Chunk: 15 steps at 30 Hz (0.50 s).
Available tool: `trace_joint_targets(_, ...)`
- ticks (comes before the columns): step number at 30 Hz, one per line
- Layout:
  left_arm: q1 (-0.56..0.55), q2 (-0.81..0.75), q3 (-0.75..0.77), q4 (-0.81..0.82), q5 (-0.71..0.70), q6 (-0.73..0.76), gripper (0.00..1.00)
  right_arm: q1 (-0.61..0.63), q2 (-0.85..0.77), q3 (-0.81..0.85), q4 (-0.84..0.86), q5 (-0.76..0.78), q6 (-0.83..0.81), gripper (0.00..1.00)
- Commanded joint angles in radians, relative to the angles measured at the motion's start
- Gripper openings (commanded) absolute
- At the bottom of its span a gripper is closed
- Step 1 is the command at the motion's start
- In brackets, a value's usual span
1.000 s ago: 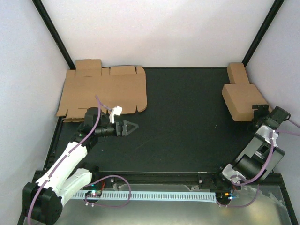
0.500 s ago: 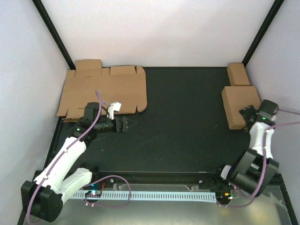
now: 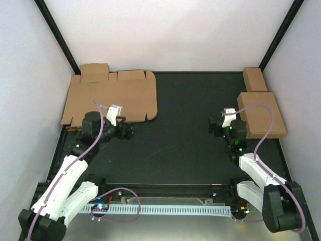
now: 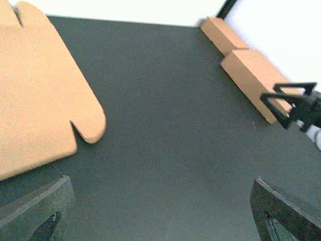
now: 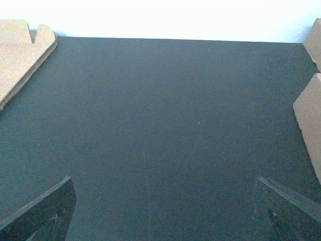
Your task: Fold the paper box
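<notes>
Cardboard paper box (image 3: 113, 98) flat beyond left tool (image 3: 129, 133) | right tool (image 3: 211, 125) well apart | both gaping, empty

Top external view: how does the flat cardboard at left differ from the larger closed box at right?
The paper box lies flat, unfolded, with notched flaps; the closed box is assembled, with height. The paper box covers more area than the closed box. Both are plain brown cardboard.
</notes>
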Motion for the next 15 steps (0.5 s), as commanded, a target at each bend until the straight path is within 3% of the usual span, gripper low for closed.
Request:
trace_joint_targets(1,-0.004,-0.077,-0.099,0.195,-0.153,0.077,0.99,0.004,-0.005,-0.086,0.331,-0.032,-0.166,1.00)
trace_joint_targets(5,-0.004,-0.119,-0.197,0.292,-0.309,0.047,0.99,-0.006,0.056,-0.118,0.390,-0.038,-0.152,1.00)
trace_joint_targets(10,-0.003,-0.119,-0.333,0.497,-0.491,0.162,0.99,-0.032,0.106,-0.121,0.456,-0.062,-0.143,1.00)
trace_joint_targets(15,0.009,-0.052,-0.374,0.596,-0.634,0.221,0.99,-0.071,0.165,-0.092,0.492,-0.115,-0.129,0.98)
